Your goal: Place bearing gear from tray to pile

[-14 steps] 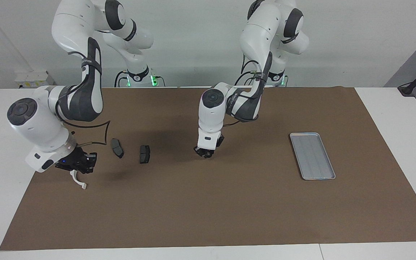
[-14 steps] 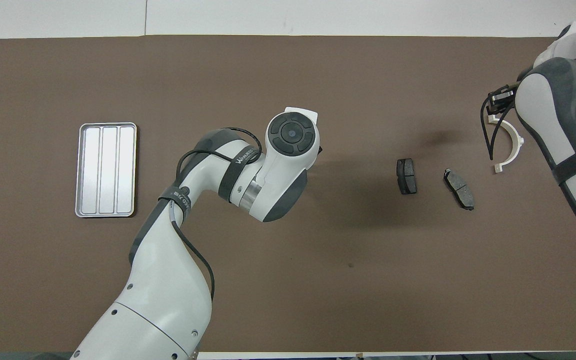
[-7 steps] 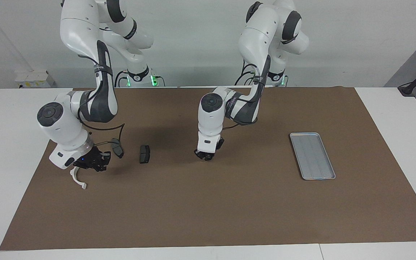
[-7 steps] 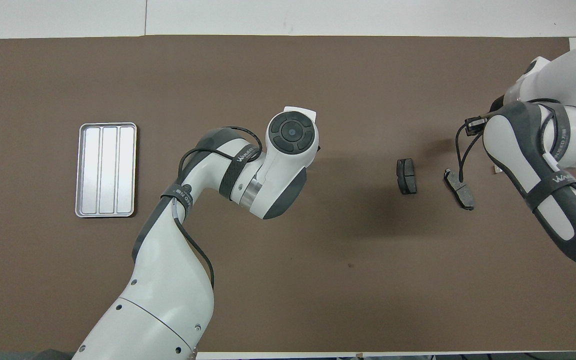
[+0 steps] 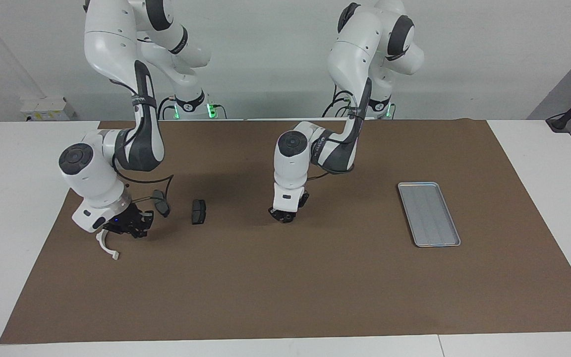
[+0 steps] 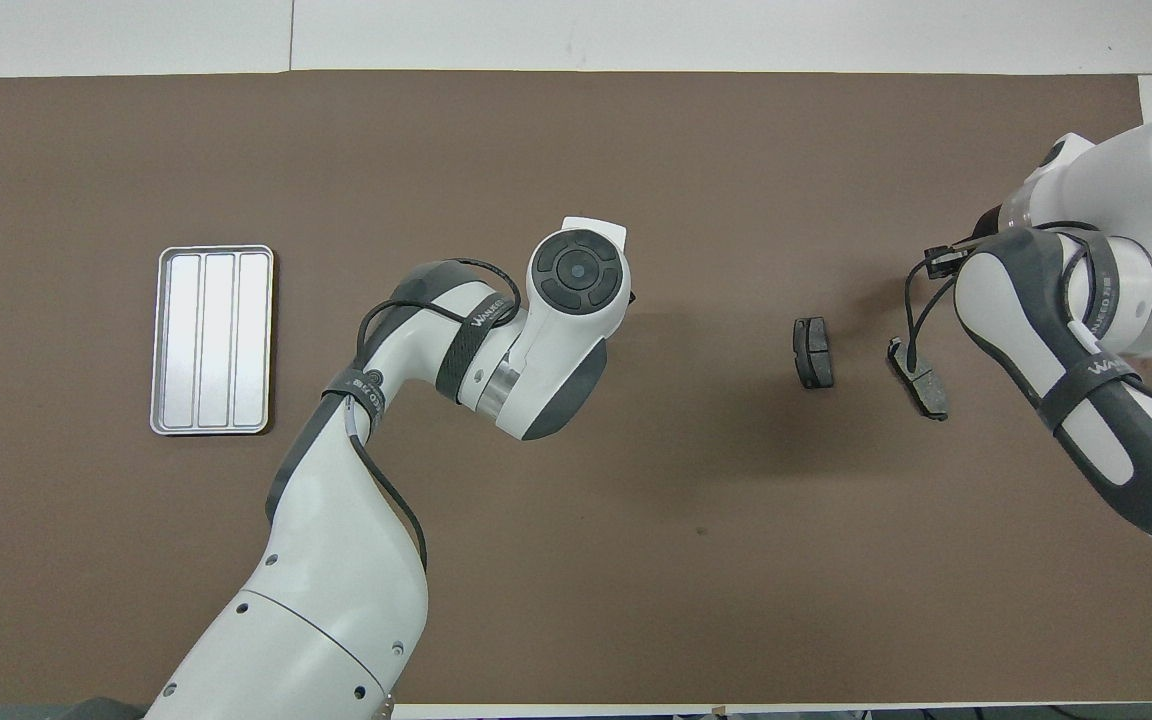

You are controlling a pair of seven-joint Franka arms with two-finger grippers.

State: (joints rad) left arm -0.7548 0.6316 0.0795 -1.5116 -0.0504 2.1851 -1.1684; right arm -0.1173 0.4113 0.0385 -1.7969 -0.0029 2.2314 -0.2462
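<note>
Item: white half-ring bracket (image 5: 106,246). Located on desk (image 5: 315,297) beside brake pads (image 5: 199,211), just by right claw (image 5: 128,228), well apart from tray (image 5: 429,214). Judged light and stiff (best pinched across the arc). Left claw (image 5: 284,216) held over mid-desk. Neither claw's grip could be told.

I'm seeing the brown mat (image 5: 285,277) carrying the tray (image 5: 428,213) right of frame centre, two dark pads (image 5: 198,211) and a white bracket (image 5: 107,248) lying at left.

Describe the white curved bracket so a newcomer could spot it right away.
Start at the brown mat, at the right arm's end. Beside the right gripper lies the white half-ring bracket. It is white and arc-shaped, whereas the two brake pads nearby are flat and dark grey.
</note>
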